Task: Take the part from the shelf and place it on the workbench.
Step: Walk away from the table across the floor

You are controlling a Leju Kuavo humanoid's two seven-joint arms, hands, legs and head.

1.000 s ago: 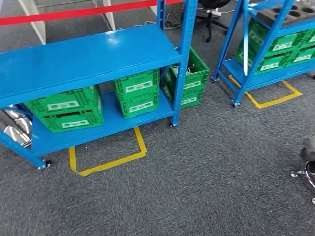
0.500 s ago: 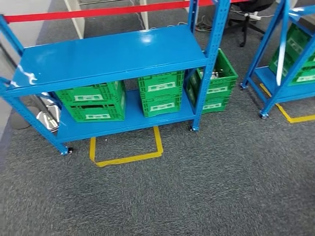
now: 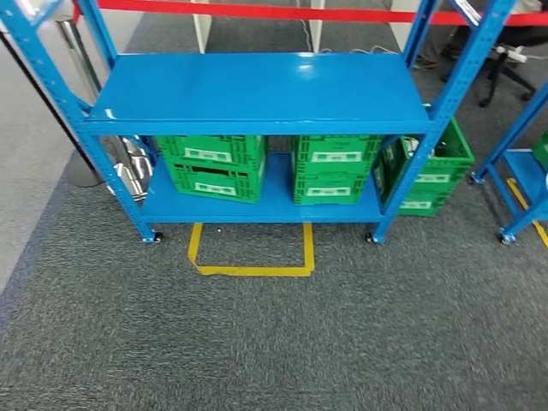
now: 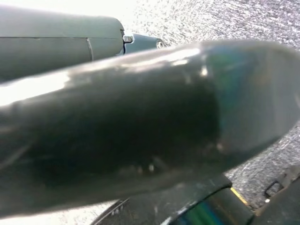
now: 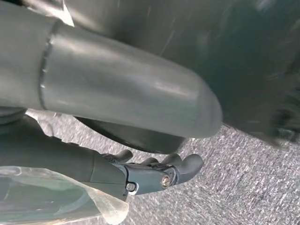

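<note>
Far left: a chrome post (image 3: 133, 167) stands at the left end of the shelf, just behind its left leg, on a pale floor strip (image 3: 29, 171) beside the grey carpet (image 3: 271, 342).
Shelf (image 3: 259, 90): blue, square to you across the upper half of the frame. Its top board is a bare blue surface.
Left crate (image 3: 210, 167): green, on the lower board, left of centre, tucked under the top board.
Middle crate (image 3: 335, 169): green, on the same board, near the left crate but apart from it.
Right crate (image 3: 430, 175): green, on the carpet outside the shelf's right leg and touching it. Something pale shows inside, too small to name.
Part: you cannot tell which crate holds it, as the top board hides the insides of the two on the shelf.
In the way: a yellow tape outline (image 3: 252, 261) on the carpet in front of the shelf, and a red band (image 3: 291, 12) behind it at the top edge.
Far right: a second blue rack (image 3: 520, 184) and a chair base (image 3: 510, 56) in the upper right.
Left hand (image 4: 141, 43): just a dark tip past a blurred cover, so finger state cannot be told.
Right hand (image 5: 159, 173): over carpet, fingers (image 5: 191, 164) lightly bent and apart — holding nothing.
</note>
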